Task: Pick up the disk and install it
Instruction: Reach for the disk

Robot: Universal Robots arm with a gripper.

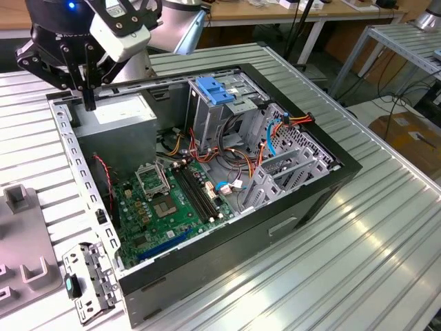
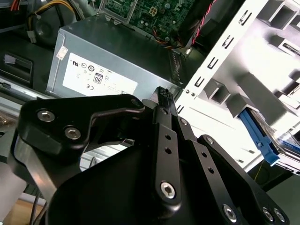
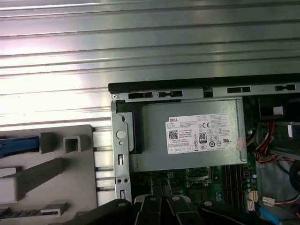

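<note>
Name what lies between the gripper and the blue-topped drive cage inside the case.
In the exterior view, the grey power supply box lies between the gripper and the drive cage.

Ribbed alu bench (image 1: 386,227); wooden desks (image 1: 238,9) behind; cardboard box (image 1: 413,138) on floor.
</note>
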